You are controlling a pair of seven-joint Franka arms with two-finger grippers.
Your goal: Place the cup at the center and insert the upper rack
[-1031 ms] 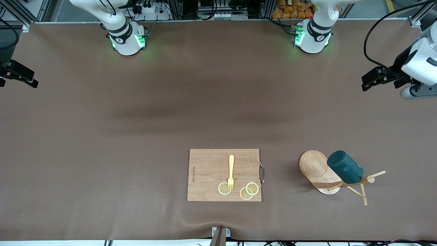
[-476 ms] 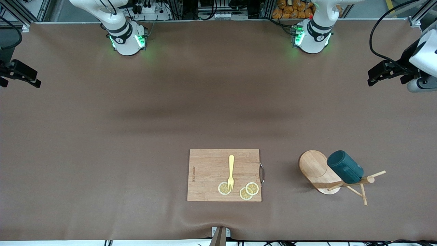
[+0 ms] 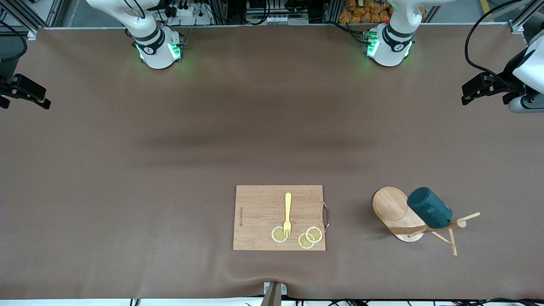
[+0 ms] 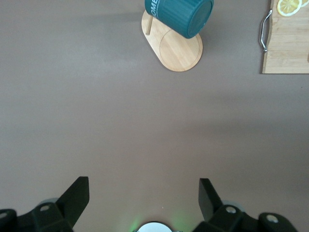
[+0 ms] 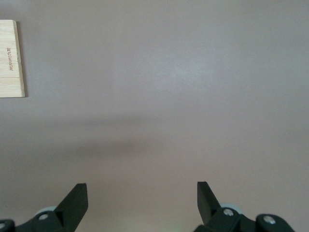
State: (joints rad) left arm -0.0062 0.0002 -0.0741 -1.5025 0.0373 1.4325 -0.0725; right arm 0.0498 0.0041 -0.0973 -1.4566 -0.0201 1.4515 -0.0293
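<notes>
- While the cup [image 3: 429,207] hangs on the rack [image 3: 397,213], both arms wait high up.
- Left gripper [image 4: 144,191] and right gripper [image 5: 142,193] hold nothing, fingers wide apart.
- It may be done, or the cup may need moving.

The front camera looks down from high across the table [image 3: 170,148]; each wrist camera faces straight down from well above it. All three share the cutting board [image 3: 263,208] [image 4: 289,43] [image 5: 10,58].
</notes>
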